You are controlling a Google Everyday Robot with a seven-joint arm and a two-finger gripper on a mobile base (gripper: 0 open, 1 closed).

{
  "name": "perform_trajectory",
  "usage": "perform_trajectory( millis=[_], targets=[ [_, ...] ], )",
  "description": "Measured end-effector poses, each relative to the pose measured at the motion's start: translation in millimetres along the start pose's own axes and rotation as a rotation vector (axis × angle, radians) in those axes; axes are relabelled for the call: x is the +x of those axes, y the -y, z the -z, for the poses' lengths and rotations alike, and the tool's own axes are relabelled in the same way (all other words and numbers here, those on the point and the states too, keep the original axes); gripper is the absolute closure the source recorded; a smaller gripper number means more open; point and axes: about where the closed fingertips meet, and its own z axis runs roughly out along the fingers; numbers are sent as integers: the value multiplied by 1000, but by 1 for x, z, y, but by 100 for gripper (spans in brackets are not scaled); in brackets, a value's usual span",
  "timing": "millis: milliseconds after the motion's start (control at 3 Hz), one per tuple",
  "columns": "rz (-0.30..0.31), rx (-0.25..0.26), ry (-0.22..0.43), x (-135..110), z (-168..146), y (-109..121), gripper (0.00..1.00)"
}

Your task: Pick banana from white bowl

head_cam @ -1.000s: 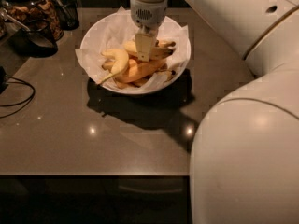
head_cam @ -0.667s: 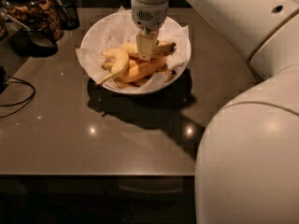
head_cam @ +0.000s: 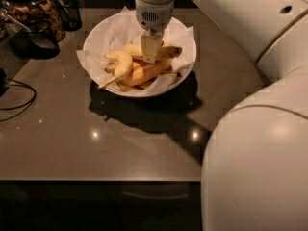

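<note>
The banana point(head_cam: 168, 51) lies in the white bowl point(head_cam: 144, 93), across the far side of the fruit pile, with its dark right end pointing toward the bowl's right wall. Its middle is hidden behind the hand point(head_cam: 149, 57), which hangs straight down from above and reaches the banana there. Whether the hand is clenched or released cannot be told from this angle.

In front of the banana lie the orange-toned bananas point(head_cam: 150, 72), and to the left a small hooked banana point(head_cam: 121, 63) trails its thin stem toward the near left rim. Crumpled white paper point(head_cam: 109, 33) lines the bowl, with its corners sticking out past the edge.

The bowl stands on a dark glossy bench point(head_cam: 96, 143). A glass jar point(head_cam: 34, 7) stands at the far left corner, and a black cable point(head_cam: 19, 102) loops at the left edge. The robot's white arm point(head_cam: 262, 143) fills the right side of the view.
</note>
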Motion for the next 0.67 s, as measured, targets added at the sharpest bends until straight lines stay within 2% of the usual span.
perform_trajectory(
  millis=[667],
  targets=[
    [57, 95, 151, 9, 74, -21, 100]
  ],
)
